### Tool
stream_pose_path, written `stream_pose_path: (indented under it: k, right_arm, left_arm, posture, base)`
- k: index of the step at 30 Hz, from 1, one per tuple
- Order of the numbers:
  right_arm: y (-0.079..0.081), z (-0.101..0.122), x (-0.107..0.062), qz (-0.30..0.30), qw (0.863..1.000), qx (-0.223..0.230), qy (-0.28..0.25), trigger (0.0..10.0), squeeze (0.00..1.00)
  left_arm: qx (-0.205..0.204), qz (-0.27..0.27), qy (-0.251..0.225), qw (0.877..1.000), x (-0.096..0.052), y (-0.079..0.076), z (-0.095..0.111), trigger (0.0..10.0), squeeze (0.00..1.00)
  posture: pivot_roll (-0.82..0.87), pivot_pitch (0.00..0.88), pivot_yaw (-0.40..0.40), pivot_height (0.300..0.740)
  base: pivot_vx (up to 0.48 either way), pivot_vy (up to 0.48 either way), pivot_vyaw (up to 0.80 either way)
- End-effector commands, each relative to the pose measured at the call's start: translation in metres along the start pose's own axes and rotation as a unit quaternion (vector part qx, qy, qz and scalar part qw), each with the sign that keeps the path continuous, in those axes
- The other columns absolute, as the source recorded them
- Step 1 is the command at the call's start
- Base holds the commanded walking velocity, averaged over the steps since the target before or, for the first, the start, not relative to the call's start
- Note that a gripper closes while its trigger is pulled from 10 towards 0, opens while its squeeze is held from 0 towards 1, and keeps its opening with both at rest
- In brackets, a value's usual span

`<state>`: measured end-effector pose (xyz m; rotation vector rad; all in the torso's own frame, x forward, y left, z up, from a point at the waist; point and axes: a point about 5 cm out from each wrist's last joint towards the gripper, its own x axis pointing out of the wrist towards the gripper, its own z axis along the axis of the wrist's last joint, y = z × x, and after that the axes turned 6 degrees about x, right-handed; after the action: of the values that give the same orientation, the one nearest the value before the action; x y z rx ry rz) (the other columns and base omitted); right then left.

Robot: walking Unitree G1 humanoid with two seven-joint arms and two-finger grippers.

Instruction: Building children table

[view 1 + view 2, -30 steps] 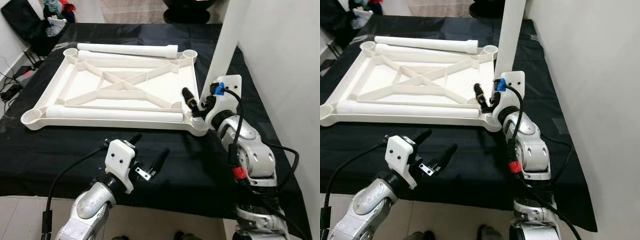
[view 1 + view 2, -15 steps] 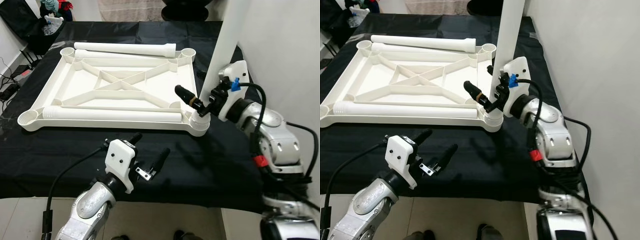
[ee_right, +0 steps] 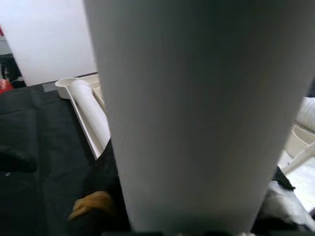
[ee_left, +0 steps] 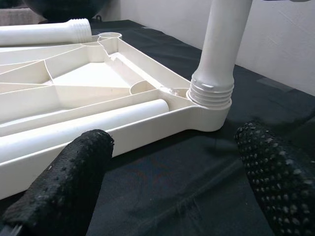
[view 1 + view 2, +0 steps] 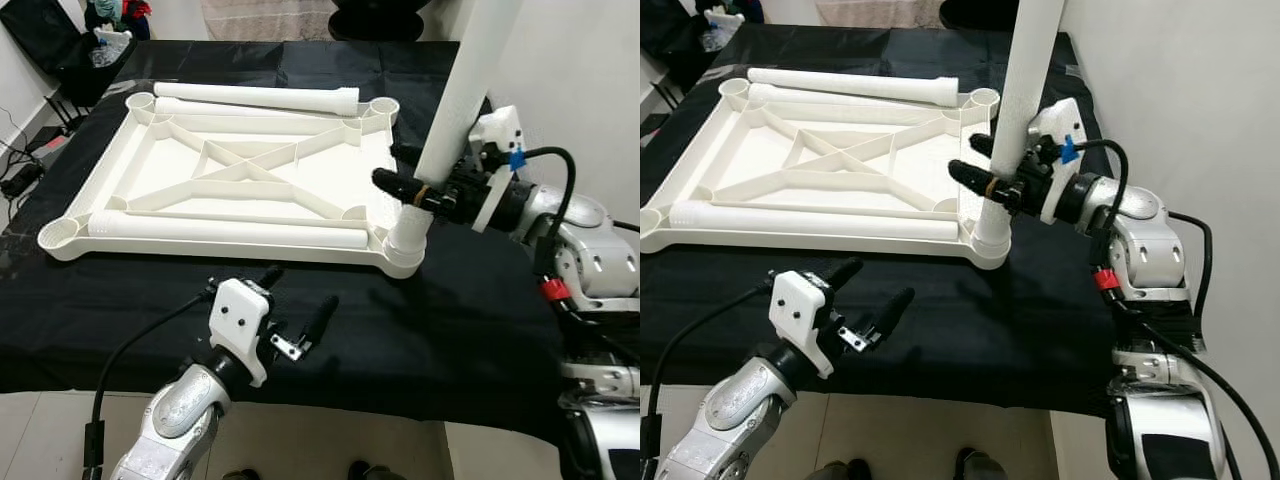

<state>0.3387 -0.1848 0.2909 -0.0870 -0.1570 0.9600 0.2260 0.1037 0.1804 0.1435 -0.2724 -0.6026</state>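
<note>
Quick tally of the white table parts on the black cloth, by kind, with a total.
White ribbed plastic tabletop frame, lying underside up: 1
White plastic leg tubes: 4 (one upright in the corner socket, three lying on the frame)
Total: 5

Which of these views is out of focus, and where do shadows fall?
Right wrist view: the upright leg is so near that it looks soft and featureless. Left wrist view: the fingers are slightly blurred, the tabletop frame sharp. Left eye view: evenly lit, soft shadows on the black cloth.
</note>
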Motion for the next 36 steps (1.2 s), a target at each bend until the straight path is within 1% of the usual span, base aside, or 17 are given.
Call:
stream_pose_path:
  k: [1, 5, 10, 11, 12, 13, 16, 23, 24, 25, 26, 27, 28, 29, 30, 32, 36]
  right_arm:
    - [0.003, 0.0, 0.003, 0.027, 1.0, 0.003, -0.002, 0.0, 0.0]
    - [0.003, -0.001, 0.0, 0.029, 1.0, 0.006, -0.001, 0.0, 0.0]
    - [0.017, -0.021, 0.011, -0.032, 0.999, 0.009, 0.028, 0.0, 0.0]
    - [0.02, -0.034, 0.019, -0.111, 0.993, 0.029, 0.037, 0.0, 0.0]
    - [0.028, -0.061, 0.021, -0.231, 0.968, 0.066, 0.07, 0.0, 0.0]
    - [0.028, -0.061, 0.021, -0.231, 0.968, 0.066, 0.07, 0.0, 0.0]
    - [0.029, -0.09, 0.009, -0.426, 0.893, 0.101, 0.103, 0.0, 0.0]
    - [0.018, -0.078, 0.011, -0.455, 0.882, 0.097, 0.08, 0.0, 0.0]
    - [0.02, -0.075, 0.017, -0.444, 0.887, 0.097, 0.085, 4.0, 0.0]
    - [0.02, -0.075, 0.017, -0.444, 0.887, 0.097, 0.085, 4.0, 0.0]
    - [0.022, -0.071, 0.021, -0.431, 0.894, 0.101, 0.077, 10.0, 0.0]
    - [0.025, -0.067, 0.026, -0.411, 0.903, 0.097, 0.074, 10.0, 0.0]
    - [0.028, -0.064, 0.029, -0.393, 0.912, 0.1, 0.061, 10.0, 0.65]
    - [0.028, -0.064, 0.029, -0.393, 0.912, 0.1, 0.061, 10.0, 0.65]
    - [0.03, -0.057, 0.033, -0.35, 0.931, 0.1, 0.036, 10.0, 1.0]
    - [0.03, -0.057, 0.033, -0.35, 0.931, 0.1, 0.036, 10.0, 1.0]
    - [0.03, -0.048, 0.031, -0.276, 0.956, 0.098, 0.001, 10.0, 1.0]
  left_arm:
    - [-0.005, -0.002, 0.01, 1.0, -0.003, -0.002, -0.003, 10.0, 0.0]
    - [-0.006, -0.003, 0.01, 1.0, -0.003, -0.002, -0.003, 10.0, 0.0]
    - [-0.007, -0.004, 0.011, 1.0, -0.004, -0.002, -0.004, 10.0, 0.0]
    - [-0.006, -0.004, 0.011, 1.0, -0.004, -0.002, -0.004, 10.0, 0.0]
    - [-0.005, -0.003, 0.012, 1.0, -0.005, -0.001, -0.005, 10.0, 0.0]
    - [-0.005, -0.003, 0.012, 1.0, -0.005, -0.001, -0.005, 10.0, 0.0]
    - [-0.002, -0.004, 0.013, 1.0, -0.004, -0.001, -0.006, 10.0, 0.0]
    - [-0.002, -0.004, 0.013, 1.0, -0.003, -0.001, -0.007, 10.0, 0.0]
    - [-0.002, -0.003, 0.012, 1.0, -0.003, -0.001, -0.007, 10.0, 0.0]
    - [-0.002, -0.003, 0.012, 1.0, -0.003, -0.001, -0.007, 10.0, 0.0]
    - [-0.002, -0.002, 0.011, 1.0, -0.002, -0.001, -0.007, 10.0, 0.0]
    - [-0.003, -0.002, 0.011, 1.0, -0.002, 0.0, -0.006, 10.0, 0.0]
    - [-0.003, -0.001, 0.011, 1.0, -0.002, 0.0, -0.006, 10.0, 0.0]
    - [-0.003, -0.001, 0.011, 1.0, -0.002, 0.0, -0.006, 10.0, 0.0]
    - [-0.004, -0.002, 0.011, 1.0, -0.002, 0.0, -0.006, 10.0, 0.0]
    - [-0.004, -0.002, 0.011, 1.0, -0.002, 0.0, -0.006, 10.0, 0.0]
    - [-0.006, -0.003, 0.009, 1.0, -0.001, -0.001, -0.006, 10.0, 0.0]
  posture:
    - [0.03, 0.256, -0.02, 0.74]
    - [0.02, 0.253, -0.02, 0.74]
    - [0.02, 0.249, -0.029, 0.74]
    - [0.03, 0.248, -0.033, 0.74]
    - [0.02, 0.245, -0.029, 0.74]
    - [0.02, 0.245, -0.029, 0.74]
    - [0.03, 0.236, -0.026, 0.74]
    - [0.02, 0.224, -0.031, 0.74]
    - [0.02, 0.228, -0.031, 0.74]
    - [0.02, 0.228, -0.031, 0.74]
    - [0.02, 0.228, -0.031, 0.74]
    - [0.01, 0.23, -0.031, 0.74]
    - [0.01, 0.23, -0.032, 0.74]
    - [0.01, 0.23, -0.032, 0.74]
    - [0.01, 0.234, -0.031, 0.74]
    - [0.01, 0.234, -0.031, 0.74]
    - [0.01, 0.239, -0.031, 0.74]
  base:
    - [0.0, 0.0, 0.0]
    - [0.0, 0.0, 0.0]
    - [0.0, 0.0, 0.0]
    - [0.0, 0.0, 0.0]
    - [0.0, 0.0, 0.0]
    - [0.0, 0.0, 0.0]
    - [0.0, 0.0, 0.0]
    - [0.0, 0.0, 0.0]
    - [0.0, 0.0, 0.0]
    - [0.0, 0.0, 0.0]
    - [0.0, 0.0, 0.0]
    - [0.0, 0.0, 0.0]
    - [0.0, 0.0, 0.0]
    - [0.0, 0.0, 0.0]
    - [0.0, 0.0, 0.0]
    - [0.0, 0.0, 0.0]
    - [0.0, 0.0, 0.0]
